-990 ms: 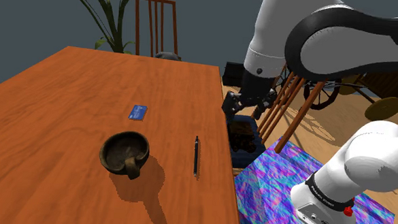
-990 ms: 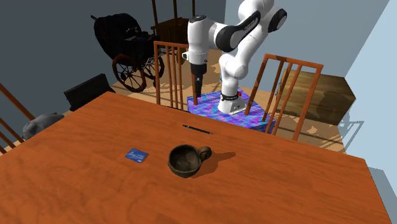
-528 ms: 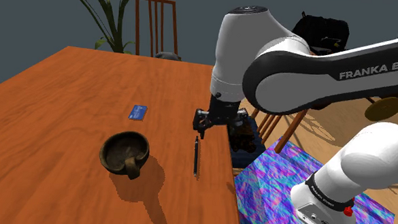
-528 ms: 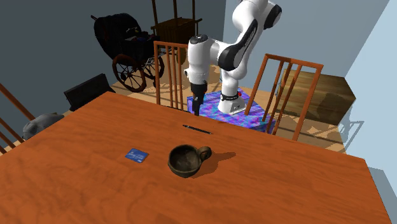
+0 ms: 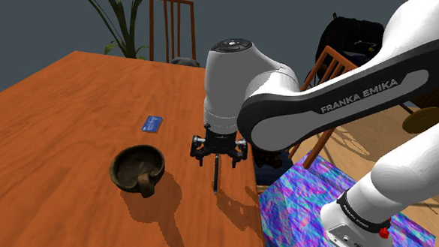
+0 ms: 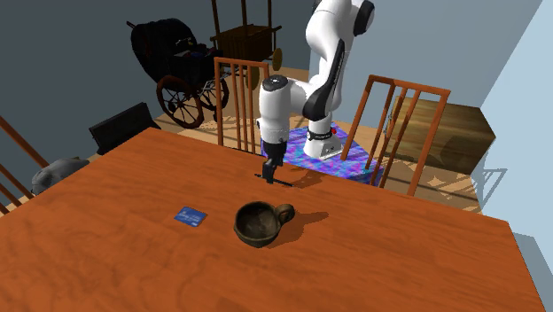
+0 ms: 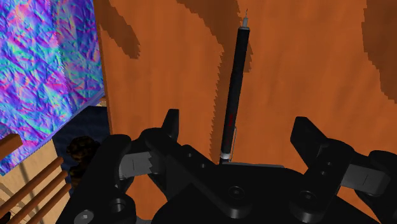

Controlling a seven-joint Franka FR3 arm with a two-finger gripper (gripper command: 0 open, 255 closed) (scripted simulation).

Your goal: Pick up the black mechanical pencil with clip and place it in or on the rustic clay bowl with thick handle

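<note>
Wrist view shows my gripper (image 7: 236, 130) wide open and empty, straddling the clip end of the black pencil (image 7: 235, 83); it lies flat on the table (image 7: 299, 70) near its edge, apart from the bowl (image 5: 136, 167). I judge it light, stiff, prone to rolling; I'd pinch mid-barrel, squarely.

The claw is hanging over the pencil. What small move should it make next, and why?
Probably lower straight down: the open gripper hangs above the black pencil near its clip end, fingers either side and not touching it, and the pencil lies flat on the table.
</note>
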